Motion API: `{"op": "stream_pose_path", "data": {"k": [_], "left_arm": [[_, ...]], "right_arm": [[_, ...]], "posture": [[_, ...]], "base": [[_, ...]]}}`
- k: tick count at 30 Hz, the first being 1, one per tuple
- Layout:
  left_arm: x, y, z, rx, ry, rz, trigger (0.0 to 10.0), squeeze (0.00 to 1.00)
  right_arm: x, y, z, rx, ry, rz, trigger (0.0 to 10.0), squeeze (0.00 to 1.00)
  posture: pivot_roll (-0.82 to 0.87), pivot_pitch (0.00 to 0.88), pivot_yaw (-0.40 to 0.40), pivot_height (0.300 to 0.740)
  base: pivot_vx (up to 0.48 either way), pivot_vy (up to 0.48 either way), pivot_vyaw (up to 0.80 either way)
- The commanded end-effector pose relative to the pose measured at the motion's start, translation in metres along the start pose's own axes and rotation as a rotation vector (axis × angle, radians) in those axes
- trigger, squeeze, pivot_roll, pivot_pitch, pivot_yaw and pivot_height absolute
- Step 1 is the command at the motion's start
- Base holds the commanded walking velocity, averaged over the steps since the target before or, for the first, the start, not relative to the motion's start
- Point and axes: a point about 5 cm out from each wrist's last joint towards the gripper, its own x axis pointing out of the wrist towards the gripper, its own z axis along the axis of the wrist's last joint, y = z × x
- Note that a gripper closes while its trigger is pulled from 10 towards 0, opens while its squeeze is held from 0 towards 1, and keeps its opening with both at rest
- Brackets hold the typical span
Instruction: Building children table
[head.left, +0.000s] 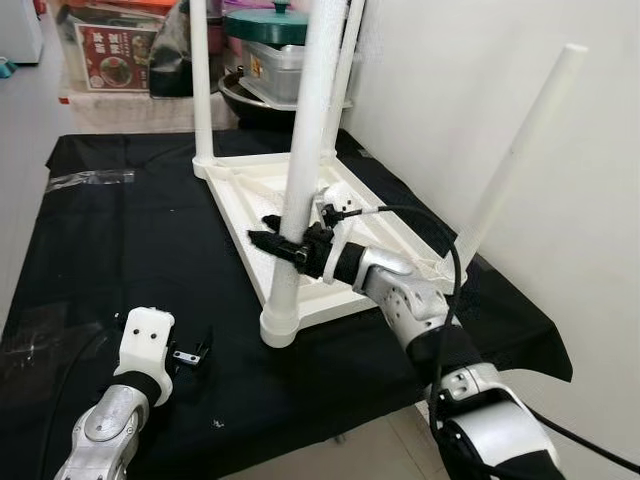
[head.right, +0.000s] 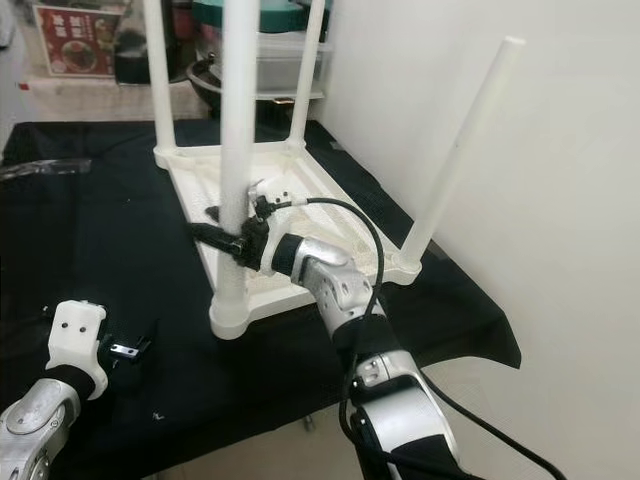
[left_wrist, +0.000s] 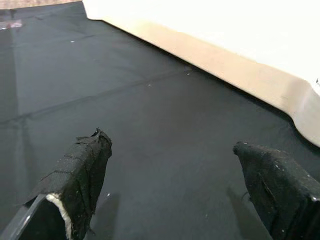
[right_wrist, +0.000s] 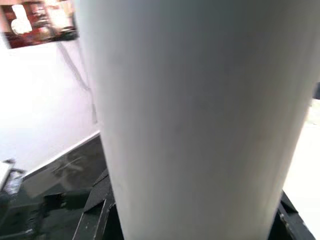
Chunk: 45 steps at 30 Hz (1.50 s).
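Down closest to the lens, left hand (head.left: 190, 355) hovering low over the black cloth (head.left: 120, 250), fingers (left_wrist: 80, 170) spread apart, holding nothing, well short of the upturned table. Upside-down white children's table (head.left: 300, 215) lying flat on the cloth-covered counter, tabletop down, four white legs sticking up. Front leg (head.left: 300, 170) standing upright in its corner socket at the table's near edge. Right hand (head.left: 285, 245) clamped around that front leg partway up, black fingers wrapped on either side of the tube, silver forearm reaching in from beside the table's right edge. Up close from the right wrist, white tube (right_wrist: 195, 120) pressed between the dark fingers. Right-side leg (head.left: 520, 150) leaning outward, tilted toward the white wall (head.left: 470, 80). Two far legs upright at the table's back corners. Beyond the table, green-lidded pot (head.left: 280, 25) and a red printed box (head.left: 115, 50) on a cloth-covered stand. Clear plastic wrap (head.left: 90, 178) lying on the cloth left of the table.
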Motion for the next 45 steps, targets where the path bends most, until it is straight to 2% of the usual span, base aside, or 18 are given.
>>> {"op": "stream_pose_path", "data": {"k": [1, 4, 5, 7, 10, 11, 18, 19, 24, 25, 28, 29, 30, 31, 34, 37, 40, 45], "left_arm": [[-0.001, -0.006, -0.006, -0.001, 0.025, -0.021, 10.0, 0.00], [-0.001, -0.006, -0.006, 0.000, 0.025, -0.023, 10.0, 0.00], [-0.001, -0.006, -0.006, 0.001, 0.026, -0.024, 10.0, 0.00], [-0.001, -0.006, -0.005, 0.002, 0.026, -0.025, 10.0, 0.00], [-0.001, -0.006, -0.005, 0.002, 0.026, -0.026, 10.0, 0.00], [0.000, -0.007, -0.005, 0.002, 0.026, -0.028, 10.0, 0.00], [0.002, -0.006, -0.004, 0.012, 0.026, -0.042, 10.0, 0.00], [0.004, -0.005, -0.003, 0.014, 0.025, -0.041, 10.0, 0.00], [0.006, -0.003, -0.002, 0.016, 0.018, -0.038, 10.0, 0.00], [0.006, -0.004, -0.002, 0.014, 0.019, -0.040, 10.0, 0.00], [0.006, -0.005, -0.003, 0.013, 0.020, -0.042, 10.0, 0.00], [0.006, -0.006, -0.004, 0.011, 0.021, -0.044, 10.0, 0.00], [0.006, -0.006, -0.004, 0.011, 0.021, -0.044, 10.0, 0.00], [0.006, -0.007, -0.004, 0.010, 0.021, -0.045, 10.0, 0.00], [0.008, -0.006, -0.003, 0.010, 0.016, -0.040, 10.0, 0.00], [0.006, -0.005, -0.002, 0.008, 0.011, -0.030, 10.0, 0.00], [0.004, -0.005, -0.003, 0.008, 0.013, -0.027, 10.0, 0.00], [0.003, -0.005, -0.003, 0.008, 0.014, -0.027, 10.0, 0.00]], "right_arm": [[-0.008, -0.004, -0.011, 0.053, 0.014, -0.094, 0.0, 0.00], [-0.009, -0.005, -0.016, 0.039, 0.051, -0.185, 0.0, 0.00], [-0.010, -0.008, -0.020, 0.025, 0.091, -0.315, 0.0, 0.00], [-0.021, -0.021, -0.025, 0.016, 0.150, -0.761, 0.0, 0.00], [-0.025, -0.016, -0.022, 0.026, 0.129, -0.887, 0.0, 0.00], [-0.022, -0.010, -0.021, 0.024, 0.134, -0.896, 10.0, 0.00], [-0.010, 0.011, -0.015, 0.108, 0.059, -0.751, 10.0, 0.00], [-0.010, 0.012, -0.009, 0.122, 0.017, -0.706, 10.0, 1.00], [-0.004, 0.023, 0.015, 0.084, -0.031, -0.423, 10.0, 1.00], [-0.005, 0.026, 0.025, 0.086, -0.049, -0.273, 10.0, 0.00], [-0.008, 0.028, 0.033, 0.088, -0.066, -0.145, 10.0, 0.00], [-0.017, 0.033, 0.041, 0.028, -0.074, 0.079, 10.0, 0.00], [-0.017, 0.033, 0.041, 0.028, -0.074, 0.079, 10.0, 0.00], [-0.023, 0.035, 0.041, -0.009, -0.040, 0.230, 10.0, 0.00], [-0.022, 0.041, 0.026, -0.101, 0.062, 0.361, 10.0, 0.00], [-0.018, 0.070, -0.010, -0.085, 0.174, 0.587, 10.0, 0.00], [-0.003, 0.076, -0.030, -0.079, 0.227, 0.585, 10.0, 0.00], [0.005, 0.073, -0.031, -0.089, 0.224, 0.549, 10.0, 0.00]], "posture": [[0.19, 0.000, -0.139, 0.740], [0.18, 0.000, -0.136, 0.740], [0.18, 0.000, -0.135, 0.740], [0.18, 0.000, -0.132, 0.740], [0.18, 0.000, -0.126, 0.740], [0.18, 0.000, -0.120, 0.740], [0.17, 0.000, -0.106, 0.740], [0.17, 0.000, -0.108, 0.740], [0.17, 0.000, -0.111, 0.740], [0.17, 0.000, -0.111, 0.740], [0.17, 0.000, -0.111, 0.740], [0.17, 0.000, -0.116, 0.740], [0.17, 0.000, -0.116, 0.740], [0.17, 0.000, -0.118, 0.740], [0.20, 0.000, -0.137, 0.740], [0.22, 0.000, -0.151, 0.740], [0.23, 0.000, -0.160, 0.740], [0.24, 0.000, -0.166, 0.740]], "base": [[0.000, 0.000, 0.00], [0.000, 0.000, 0.00], [0.000, 0.000, 0.00], [0.000, 0.000, 0.00], [0.000, 0.000, 0.00], [0.000, 0.000, 0.00], [0.000, 0.000, 0.00], [0.000, 0.000, 0.00], [0.000, 0.000, 0.00], [0.000, 0.000, 0.00], [0.000, 0.000, 0.00], [0.000, 0.000, 0.00], [0.000, 0.000, 0.00], [0.000, 0.000, 0.00], [0.000, 0.000, 0.00], [0.000, 0.000, 0.00], [0.000, 0.000, 0.00], [0.000, 0.000, 0.00]]}}
